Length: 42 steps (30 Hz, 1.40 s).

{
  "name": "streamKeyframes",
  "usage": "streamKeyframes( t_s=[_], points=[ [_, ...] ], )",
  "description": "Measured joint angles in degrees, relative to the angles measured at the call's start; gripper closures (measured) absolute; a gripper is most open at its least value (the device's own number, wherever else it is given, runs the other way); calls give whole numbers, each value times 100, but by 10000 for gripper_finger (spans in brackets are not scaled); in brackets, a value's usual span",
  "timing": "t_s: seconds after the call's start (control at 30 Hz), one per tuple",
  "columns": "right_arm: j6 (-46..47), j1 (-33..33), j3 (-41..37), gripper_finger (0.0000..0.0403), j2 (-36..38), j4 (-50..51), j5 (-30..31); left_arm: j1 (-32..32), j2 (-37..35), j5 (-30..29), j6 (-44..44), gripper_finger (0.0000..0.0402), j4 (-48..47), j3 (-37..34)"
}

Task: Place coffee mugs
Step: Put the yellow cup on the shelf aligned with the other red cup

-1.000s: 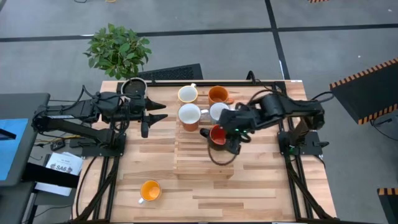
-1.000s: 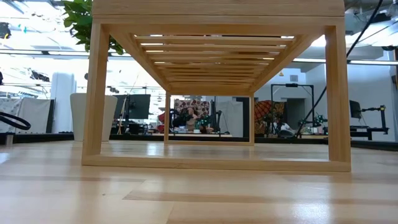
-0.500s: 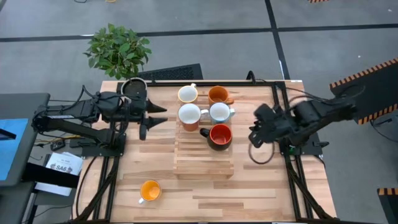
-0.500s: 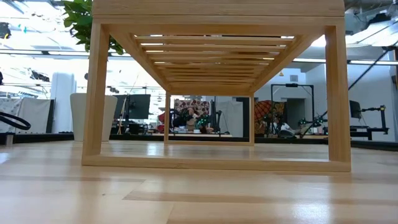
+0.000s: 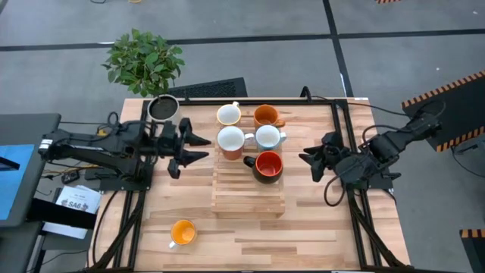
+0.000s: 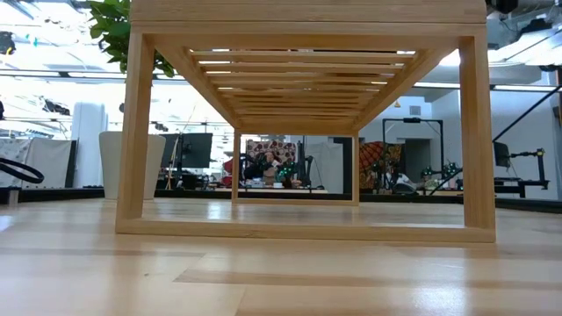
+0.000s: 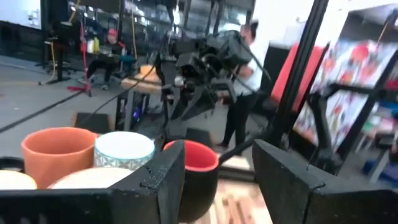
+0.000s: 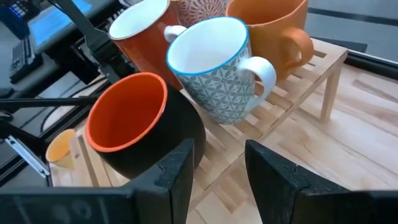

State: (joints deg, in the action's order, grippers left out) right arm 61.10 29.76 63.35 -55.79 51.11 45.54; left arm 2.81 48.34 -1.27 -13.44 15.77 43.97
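Right gripper [image 5: 309, 161] sits at approx. 3 o'clock of the wooden rack [image 5: 248, 178], above the table [image 5: 318, 227], fingers apart and holding nothing; in the right wrist view its two dark fingers [image 8: 177, 171] frame a gap with bare rack slats behind it. Closest item to this gripper is the black mug w/ red-orange interior [image 5: 266, 166], upright on the rack's right edge, clear of the fingertips. Left gripper [image 5: 194, 146] is at approx. 9 o'clock of the rack, also spread and empty, tips aimed toward the mug cluster (left wrist view shows the gap between both fingers [image 7: 163, 180] unobstructed). On the rack, at 12 o'clock of the black mug, stands a patterned white mug w/ blue rim [image 5: 267, 137]; beside it toward the left arm is a white-lined mug [image 5: 231, 140], touching or nearly touching. Behind these, at the rack's far end, are a pale mug [image 5: 228, 114] and an orange mug [image 5: 265, 115]. A yellow-orange mug [image 5: 183, 232] stands alone on the table at approx. 7 o'clock, well apart from the rack. A grey pot w/ dark interior [image 5: 162, 108] is at the table's 11 o'clock corner, with a plant growing in it. Low view shows the rack's open frame [image 6: 303, 123] from table level.
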Motion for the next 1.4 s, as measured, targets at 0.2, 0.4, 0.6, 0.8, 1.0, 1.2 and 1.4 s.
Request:
streamKeyframes(
  t_s=[0.2,0.4,0.6,0.8,1.0,1.2,1.4],
  points=[
    [-155,2,0,232,2,0,-24,36,-6,49,-265,231,360,-111],
    [-154,18,0,232,0,2,-134,745,73,-26,-414,231,-2199,865],
    [-120,22,0,232,0,18,-225,2043,658,-543,-1320,239,-4977,1843],
    [-118,-33,2,232,-2,74,-225,3255,1401,-298,-2727,246,-5756,1881],
    [-116,-33,2,232,-2,203,-221,3987,2175,-677,-3397,246,-6417,1877],
    [-116,-33,4,232,-2,267,-221,4221,2797,-1021,-3627,246,-6603,1877],
    [-116,-33,7,232,-2,326,-221,4214,3347,-1004,-3789,246,-6806,1877]
  ],
)
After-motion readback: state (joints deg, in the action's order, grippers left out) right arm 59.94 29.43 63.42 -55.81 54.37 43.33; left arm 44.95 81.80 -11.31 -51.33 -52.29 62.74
